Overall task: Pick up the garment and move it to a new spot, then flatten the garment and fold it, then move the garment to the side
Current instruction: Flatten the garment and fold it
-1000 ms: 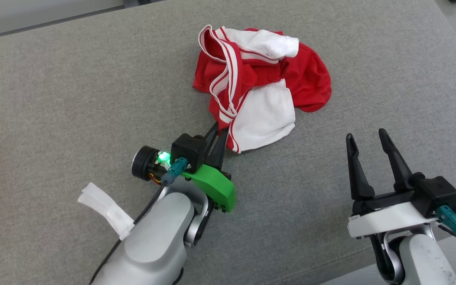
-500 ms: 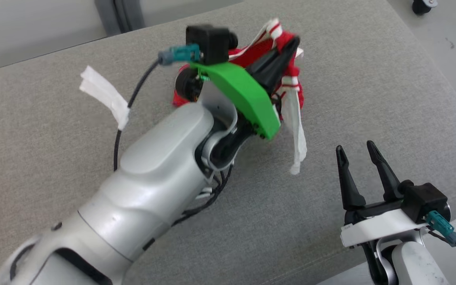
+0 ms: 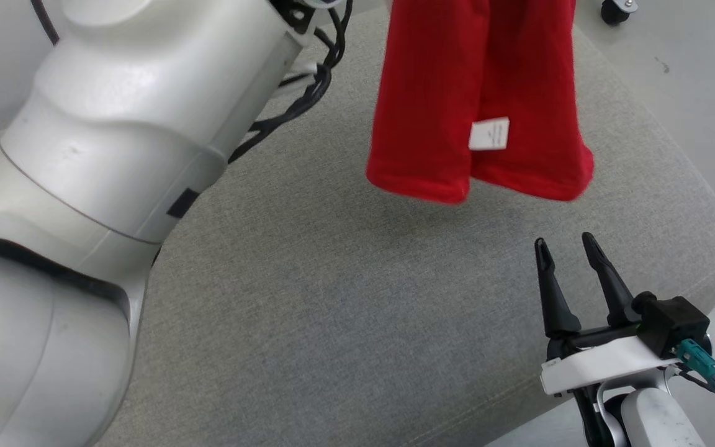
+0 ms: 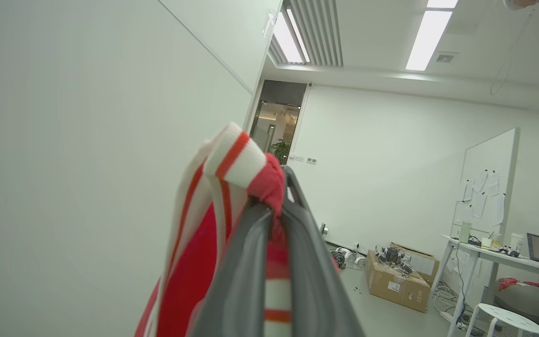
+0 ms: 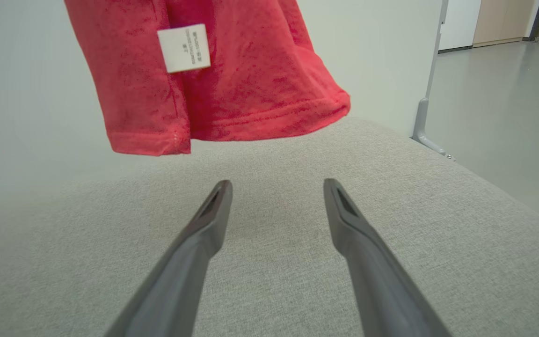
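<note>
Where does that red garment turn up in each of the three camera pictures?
Head view: the red garment hangs at the top, right of centre, over the grey cushion.
Left wrist view: the red garment is at lower centre, pinched in the left gripper.
Right wrist view: the red garment hangs at upper left, beyond the open right gripper.
Shared landmark: its white label, seen in the head and right wrist views.

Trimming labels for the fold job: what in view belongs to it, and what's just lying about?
Job: garment; left gripper, shut on it; right gripper, open; cushion.
Lying about: caster; box; stool; whiteboard; laptop.
</note>
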Motion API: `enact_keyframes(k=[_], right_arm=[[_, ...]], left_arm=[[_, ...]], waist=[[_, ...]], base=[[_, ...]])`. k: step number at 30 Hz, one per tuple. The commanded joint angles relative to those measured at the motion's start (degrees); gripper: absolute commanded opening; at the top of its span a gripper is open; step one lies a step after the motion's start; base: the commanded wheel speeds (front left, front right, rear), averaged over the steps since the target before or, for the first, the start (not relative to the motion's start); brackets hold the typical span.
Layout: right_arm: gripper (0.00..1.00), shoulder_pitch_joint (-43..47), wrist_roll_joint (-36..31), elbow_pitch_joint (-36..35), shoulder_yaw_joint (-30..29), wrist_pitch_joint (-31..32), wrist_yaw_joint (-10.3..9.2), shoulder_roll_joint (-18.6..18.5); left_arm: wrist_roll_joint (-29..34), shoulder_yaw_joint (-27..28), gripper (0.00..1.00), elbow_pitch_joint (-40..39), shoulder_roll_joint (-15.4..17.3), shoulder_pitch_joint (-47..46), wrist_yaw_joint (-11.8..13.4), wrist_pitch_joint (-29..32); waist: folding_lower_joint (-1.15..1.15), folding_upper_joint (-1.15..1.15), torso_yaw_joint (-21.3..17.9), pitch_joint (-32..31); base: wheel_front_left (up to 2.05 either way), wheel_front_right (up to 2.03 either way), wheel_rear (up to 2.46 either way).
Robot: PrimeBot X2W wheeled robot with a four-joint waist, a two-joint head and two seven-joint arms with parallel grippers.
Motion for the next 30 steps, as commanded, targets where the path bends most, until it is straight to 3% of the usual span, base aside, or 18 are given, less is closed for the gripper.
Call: enact_keyframes(k=[1,8,12,16,21,30], right_arm=[[1.00,0.6,0.4,-0.3,-0.6,0.0,0.01,-0.1],[1.00,0.4,-0.2,-0.8,-2.5,0.0,0.01,-0.1],[1.00,1.1,-0.8,-1.3,-3.5,0.0,0.01,-0.1],[1.00,2.2,-1.2,-1.7,-4.9,0.0,0.01,-0.1],[1.00,3.4,-2.1,-1.7,-5.0,0.0,0.01,-0.1],[1.00,2.8,-3.7,-2.1,-4.1,0.0,0.01,-0.1]], left_arm=[[-0.8,-1.3,0.00,1.4,0.3,3.4,0.5,-0.2],[-5.8,-4.8,0.00,8.9,0.8,20.8,1.0,0.0],[-5.6,-4.3,0.00,9.7,4.7,31.4,-0.1,-0.5],[-4.9,2.6,0.00,5.8,8.6,41.8,-0.7,-0.6],[-1.7,12.0,0.00,-3.0,13.2,54.6,0.7,-0.6],[5.1,17.1,0.00,-16.2,20.4,65.4,5.9,-0.6]], waist=[[0.00,0.00,1.1,-0.1],[0.00,0.00,4.4,-0.1],[0.00,0.00,6.0,-0.4],[0.00,0.00,8.1,-0.8],[0.00,0.00,10.6,-1.2],[0.00,0.00,14.3,-0.9]], base=[[0.00,0.00,0.00],[0.00,0.00,0.00],[0.00,0.00,0.00],[0.00,0.00,0.00],[0.00,0.00,0.00],[0.00,0.00,0.00]])
